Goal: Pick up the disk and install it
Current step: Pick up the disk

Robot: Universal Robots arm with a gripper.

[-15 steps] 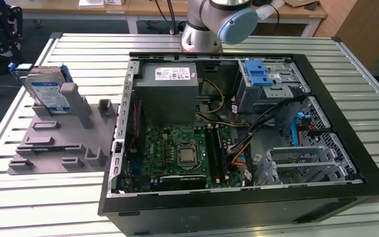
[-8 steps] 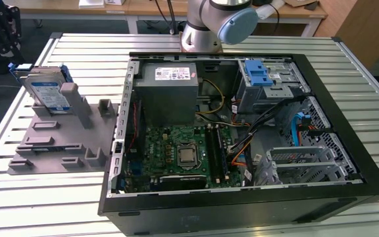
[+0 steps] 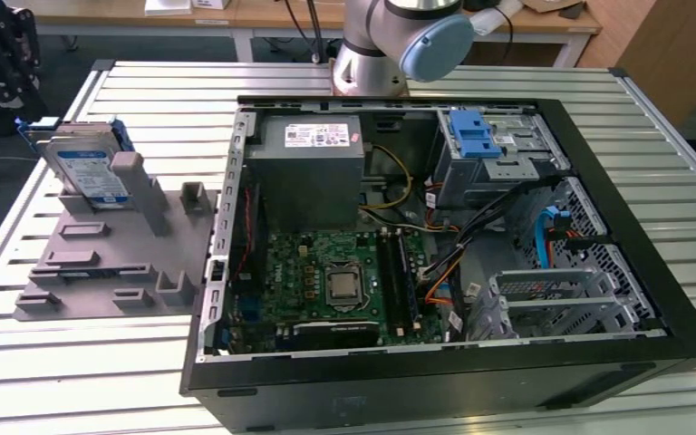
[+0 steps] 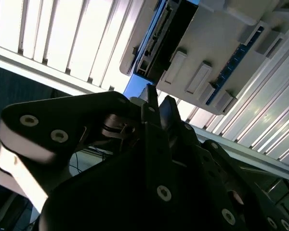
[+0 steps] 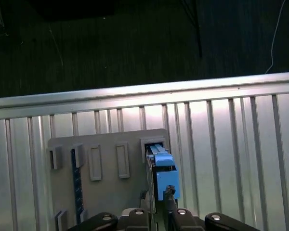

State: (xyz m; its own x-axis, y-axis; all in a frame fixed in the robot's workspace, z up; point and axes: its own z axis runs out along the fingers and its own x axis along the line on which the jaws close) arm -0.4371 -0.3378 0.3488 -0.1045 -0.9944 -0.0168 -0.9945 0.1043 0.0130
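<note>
The disk (image 3: 88,168) stands on edge in the grey fixture (image 3: 94,263) on the slatted table, at the exterior view's left. It is silver, with a white-and-blue label and a blue carrier frame. In the first wrist view the disk's blue upper edge (image 5: 161,168) lies just beyond my gripper (image 5: 157,193). The second wrist view shows the gripper (image 4: 159,99) with its dark fingertips close together and the disk's end between them. It is at the disk, its fingers on either side of the disk's end.
An open computer case (image 3: 445,227) fills the middle of the table, with a green motherboard (image 3: 323,281), a grey power supply box (image 3: 312,168), a drive cage with a blue latch (image 3: 475,140) and loose cables. The arm's base (image 3: 366,68) stands behind the case.
</note>
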